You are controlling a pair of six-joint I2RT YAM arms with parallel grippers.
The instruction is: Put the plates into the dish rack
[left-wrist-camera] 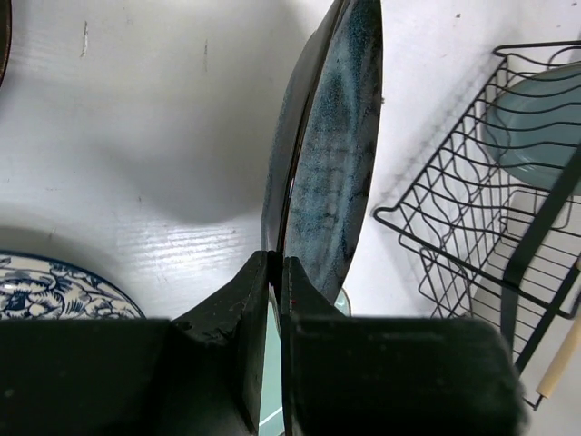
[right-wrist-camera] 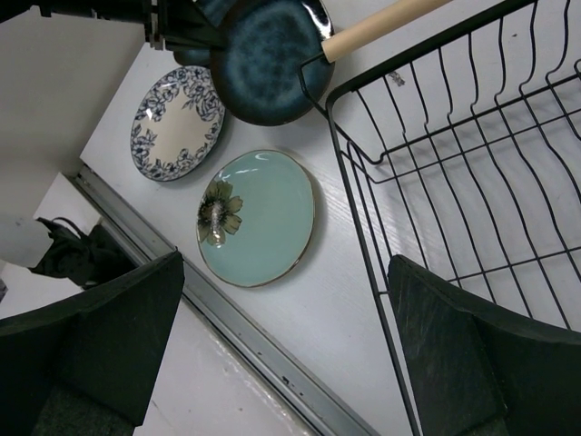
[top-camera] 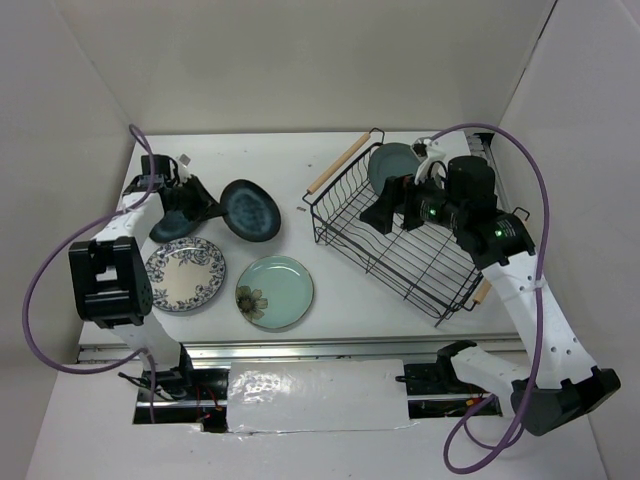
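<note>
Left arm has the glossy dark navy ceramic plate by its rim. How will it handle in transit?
Probably slippery: the glossy dark navy ceramic plate shines, and the left gripper pinches only a sliver of rim. Likely to twist, since most of it stands beyond the grip. Stiff but chip-prone if it knocks the black wire dish rack.

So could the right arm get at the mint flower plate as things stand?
Probably yes: the right gripper is open and empty above the dish rack, and the mint plate lies uncovered just left of the rack.
</note>
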